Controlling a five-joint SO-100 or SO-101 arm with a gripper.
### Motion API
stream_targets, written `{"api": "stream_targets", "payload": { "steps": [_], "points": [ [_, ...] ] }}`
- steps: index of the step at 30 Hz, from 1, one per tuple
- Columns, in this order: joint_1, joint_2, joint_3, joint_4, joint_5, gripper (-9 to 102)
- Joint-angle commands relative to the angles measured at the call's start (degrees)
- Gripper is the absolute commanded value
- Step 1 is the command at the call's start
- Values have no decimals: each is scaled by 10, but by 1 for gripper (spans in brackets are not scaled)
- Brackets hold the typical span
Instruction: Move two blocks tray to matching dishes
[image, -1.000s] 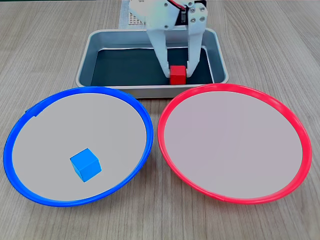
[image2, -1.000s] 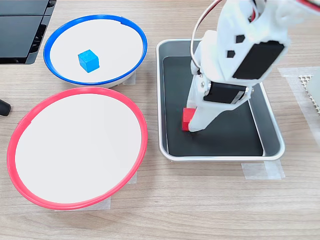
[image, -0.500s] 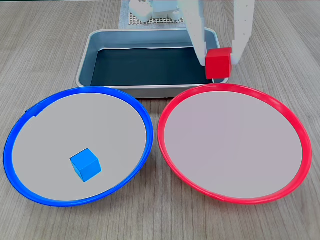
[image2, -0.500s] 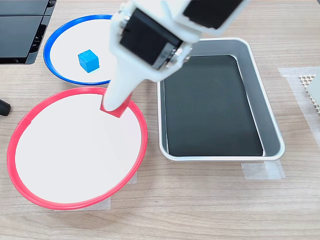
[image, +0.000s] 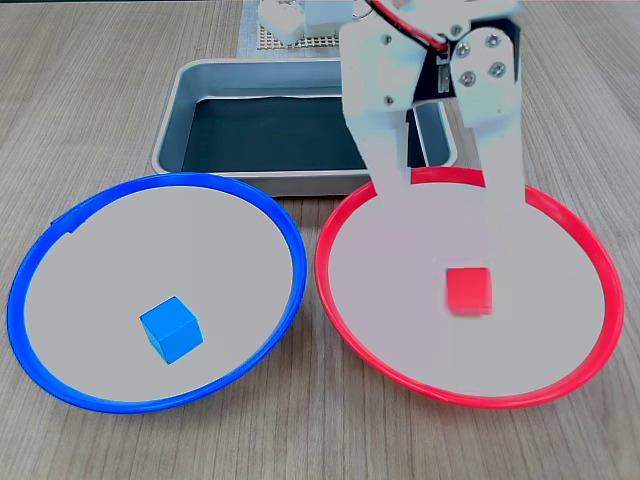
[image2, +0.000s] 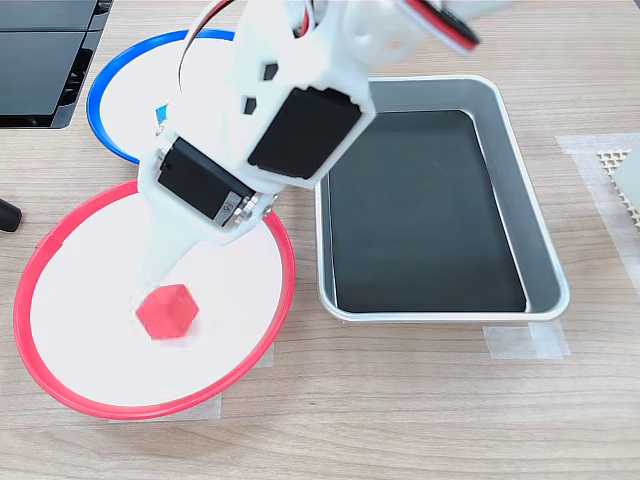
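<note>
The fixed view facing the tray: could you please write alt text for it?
A white two-finger gripper hangs open over a red-rimmed round dish, a small red cube blurred below its fingers. A small blue cube lies in the blue-rimmed dish; the grey metal tray sits behind.

- the arm (image2: 300, 120) covers most of the blue-rimmed dish (image2: 120, 75) in a fixed view, and the blue block (image2: 160, 113) shows as a sliver at the arm's edge.
- the red block (image: 468, 290) is smeared by blur in both fixed views; whether it rests on the red-rimmed dish (image: 340, 300) cannot be told.
- the gripper (image: 455, 225) fingers are pale and blurred, their tips hard to trace.
- the arm hides the tray's (image: 175, 110) right part.
</note>
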Motion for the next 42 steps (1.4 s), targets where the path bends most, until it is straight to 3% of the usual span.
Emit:
{"api": "stream_targets", "payload": {
  "steps": [1,3,5,7,9,11,13,20,30,34,36,42],
  "points": [
    [1,54,17,-15,13,15],
    [3,112,55,-30,101,0],
    [9,241,161,-64,174,0],
    [16,368,297,-202,269,0],
    [34,483,410,-275,403,0],
    [62,582,500,-293,541,0],
    [79,668,586,-297,608,0],
    [112,954,832,-162,574,0],
    [131,1196,898,104,557,0],
    [133,1195,898,105,560,5],
    [130,1195,898,105,557,0],
    [129,1195,898,105,557,0]
  ]
}}
